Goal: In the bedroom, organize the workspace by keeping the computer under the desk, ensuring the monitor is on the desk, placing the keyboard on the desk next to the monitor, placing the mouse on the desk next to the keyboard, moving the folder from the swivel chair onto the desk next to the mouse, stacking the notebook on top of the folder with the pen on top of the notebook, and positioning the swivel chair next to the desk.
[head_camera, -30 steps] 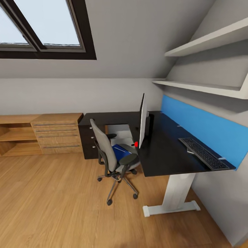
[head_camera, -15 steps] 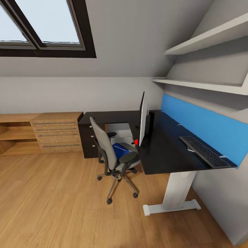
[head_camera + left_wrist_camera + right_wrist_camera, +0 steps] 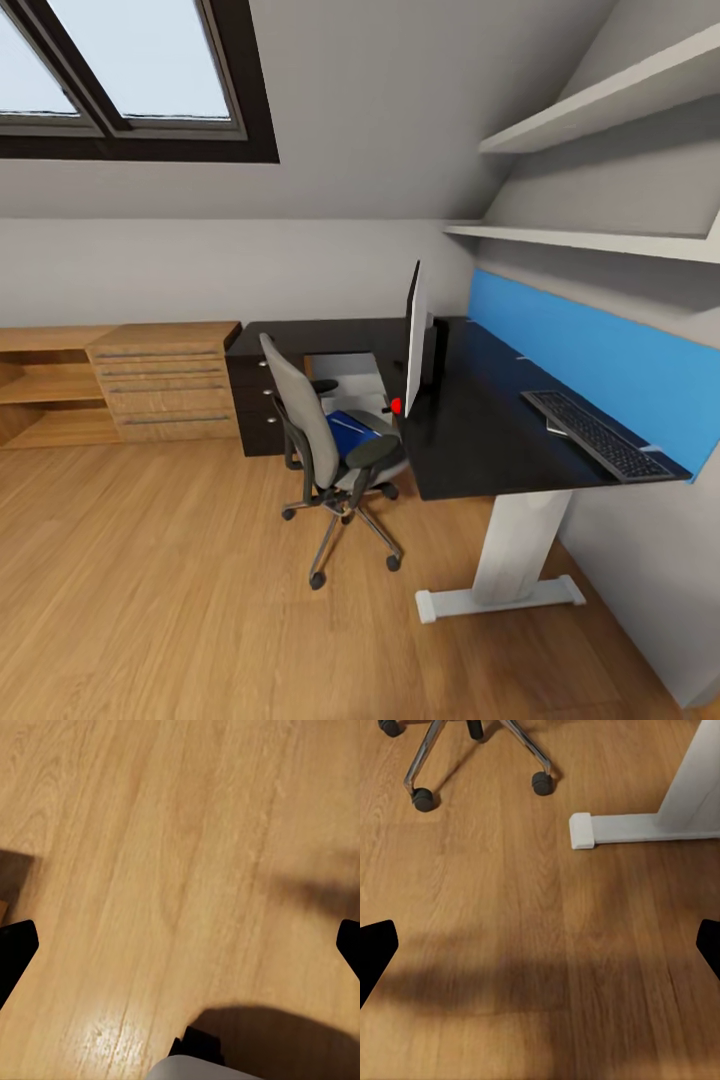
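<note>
- Desk (image 3: 470,440): black top, white pedestal leg (image 3: 515,550), blue back panel (image 3: 590,360); stands against the right wall beneath two pale shelves (image 3: 590,240).
- Monitor (image 3: 414,330): upright on the desk, seen edge-on, red dot at its lower corner. No readable brand or writing on any item.
- Keyboard (image 3: 595,435): flat on the desk near the blue panel, well apart from the monitor.
- Swivel chair (image 3: 325,440): on the wood floor (image 3: 150,590), just beside the desk's inner corner; blue folder (image 3: 350,432) lies on its seat.
- Oak dresser (image 3: 165,382): along the back wall, beside the black drawer unit (image 3: 255,405).
- Left claw (image 3: 180,945): fingers spread wide, gripping nothing, above bare floor.
- Right claw (image 3: 540,945): fingers likewise spread and empty, above floor near the chair casters and pedestal foot.
- Change against the earlier frames: the whole view has shifted slightly, so the camera moved; items lie as before.
</note>
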